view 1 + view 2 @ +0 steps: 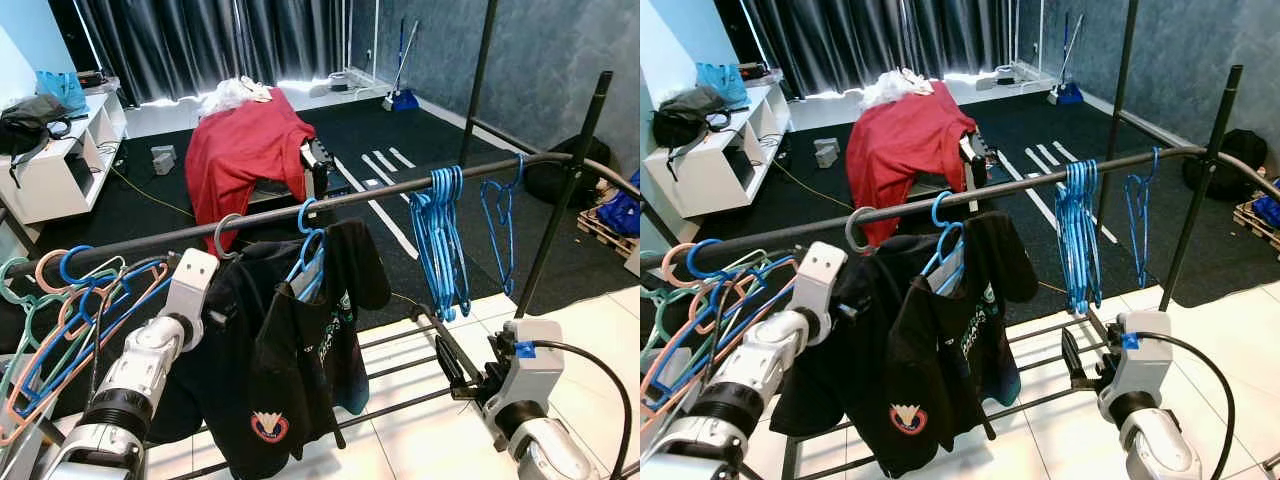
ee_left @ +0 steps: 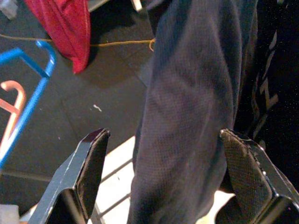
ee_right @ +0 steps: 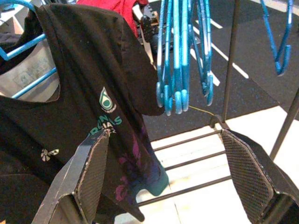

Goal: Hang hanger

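While the black shirt (image 1: 290,350) hangs on its blue hanger (image 1: 308,250) from the dark rail (image 1: 380,190), the left pincer (image 2: 163,177) sits low beside it with its fingers (image 2: 91,172) spread apart, dark cloth lying between them but not clamped. A grey hook (image 1: 226,236) hangs on the rail just left of the blue one. The right pincer (image 3: 173,177) hovers lower, near the rack's bottom bars, its fingers (image 3: 247,172) apart and empty, facing a bunch of blue hangers (image 1: 438,240) on the rail. Mixed coloured hangers (image 1: 60,310) crowd the rail's left end. A red cloth (image 1: 245,150) drapes over something behind the rack.
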Robot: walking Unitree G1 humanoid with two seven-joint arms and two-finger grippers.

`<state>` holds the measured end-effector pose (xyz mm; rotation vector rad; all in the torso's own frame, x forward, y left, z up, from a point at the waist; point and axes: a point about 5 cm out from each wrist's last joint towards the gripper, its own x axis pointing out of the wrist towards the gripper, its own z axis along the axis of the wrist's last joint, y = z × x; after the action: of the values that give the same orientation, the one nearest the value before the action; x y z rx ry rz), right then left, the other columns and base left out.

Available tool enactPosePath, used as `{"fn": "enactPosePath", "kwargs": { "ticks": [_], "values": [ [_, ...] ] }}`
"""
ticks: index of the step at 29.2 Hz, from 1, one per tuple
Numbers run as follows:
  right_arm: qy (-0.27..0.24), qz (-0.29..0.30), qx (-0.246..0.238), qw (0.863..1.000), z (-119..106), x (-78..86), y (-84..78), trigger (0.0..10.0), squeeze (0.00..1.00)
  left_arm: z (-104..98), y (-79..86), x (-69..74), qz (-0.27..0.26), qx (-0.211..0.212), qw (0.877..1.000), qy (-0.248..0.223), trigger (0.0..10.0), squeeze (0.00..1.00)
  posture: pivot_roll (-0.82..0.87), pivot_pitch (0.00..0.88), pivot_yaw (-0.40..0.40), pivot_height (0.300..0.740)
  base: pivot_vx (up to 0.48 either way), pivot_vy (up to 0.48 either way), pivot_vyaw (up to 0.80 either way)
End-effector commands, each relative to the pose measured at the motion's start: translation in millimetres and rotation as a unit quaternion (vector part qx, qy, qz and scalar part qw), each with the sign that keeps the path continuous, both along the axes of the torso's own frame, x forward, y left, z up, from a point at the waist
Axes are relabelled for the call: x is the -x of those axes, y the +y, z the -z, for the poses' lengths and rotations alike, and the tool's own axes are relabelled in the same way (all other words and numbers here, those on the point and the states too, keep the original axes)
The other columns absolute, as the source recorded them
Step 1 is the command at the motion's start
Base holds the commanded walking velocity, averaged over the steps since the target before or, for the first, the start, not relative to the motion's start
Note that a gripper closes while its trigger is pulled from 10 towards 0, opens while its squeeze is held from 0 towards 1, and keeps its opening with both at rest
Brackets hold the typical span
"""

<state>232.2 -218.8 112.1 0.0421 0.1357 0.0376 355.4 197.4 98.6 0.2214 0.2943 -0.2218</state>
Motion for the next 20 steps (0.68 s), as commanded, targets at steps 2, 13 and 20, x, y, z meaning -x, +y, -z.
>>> {"fn": "enactPosePath", "kwargs": {
  "ticks": [2,13,20],
  "values": [
    [0.005,-0.002,-0.005,1.000,0,0.5,1.8,10.0,0.00,2,-0.9,-2.3,0.004,0.002,1.000,0.010,5.6,0.00,-0.20,0.000,0.079,0.740,0.000,0.000,0.00],
    [0.006,0.000,-0.004,1.000,1,-5.9,0.0,10.0,0.00,2,-0.6,-6.3,-0.009,0.005,1.000,0.021,0.0,0.00,-0.21,0.000,0.079,0.740,0.000,0.000,0.00],
    [0.006,0.000,-0.004,1.000,2,-9.5,0.6,10.0,0.00,-2,3.7,-7.3,-0.026,0.017,1.000,0.004,0.0,0.00,-0.21,0.000,0.080,0.740,0.000,0.000,0.00]
  ]
}}
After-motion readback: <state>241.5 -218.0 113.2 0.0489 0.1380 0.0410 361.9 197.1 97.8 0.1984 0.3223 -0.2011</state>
